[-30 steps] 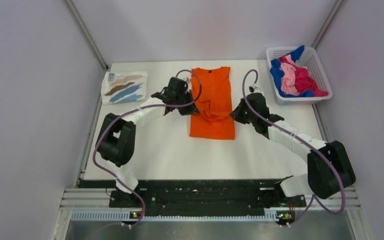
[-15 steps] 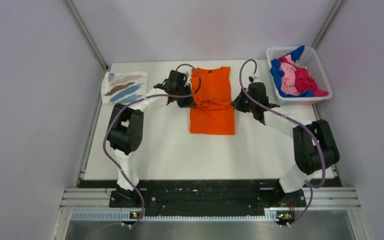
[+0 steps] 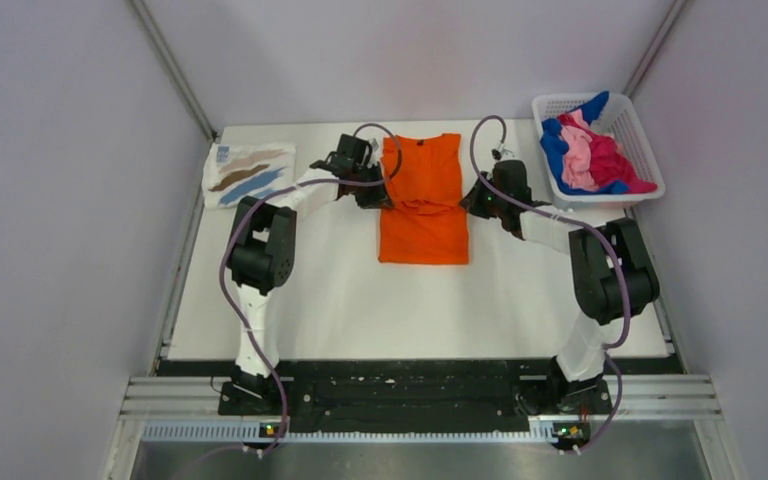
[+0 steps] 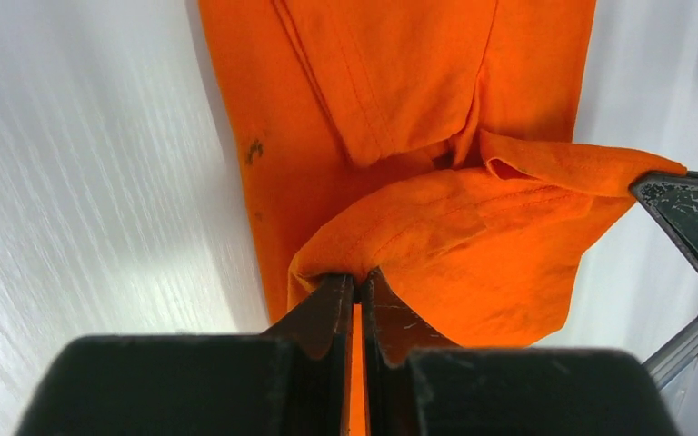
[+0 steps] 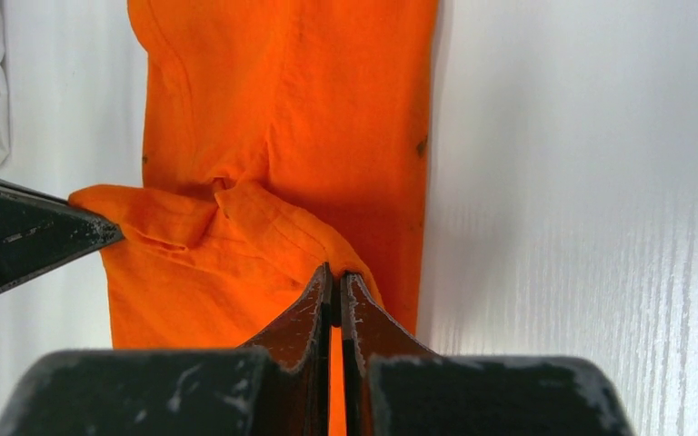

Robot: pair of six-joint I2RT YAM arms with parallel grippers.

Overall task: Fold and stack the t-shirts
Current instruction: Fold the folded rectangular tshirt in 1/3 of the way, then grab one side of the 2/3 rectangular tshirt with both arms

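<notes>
The orange t-shirt point(image 3: 423, 200) lies lengthwise in the middle of the table, collar at the far end, its near hem lifted and folded partway over itself. My left gripper point(image 3: 378, 196) is shut on the hem's left corner point(image 4: 356, 272). My right gripper point(image 3: 472, 203) is shut on the hem's right corner point(image 5: 336, 268). The lifted fold sags between them over the shirt's body point(image 4: 400, 82). A folded white t-shirt with brown and blue streaks point(image 3: 249, 174) lies at the far left. Blue, pink and magenta t-shirts point(image 3: 588, 152) are piled in the basket.
The white lattice basket point(image 3: 643, 150) stands at the far right corner of the table. The white table point(image 3: 360, 300) runs to a black rail at the near edge. Grey walls close in on both sides.
Both grippers have carried the orange shirt's near hem away from the arm bases toward the collar. The visible shirt is shorter. Both arms have stretched further out.
</notes>
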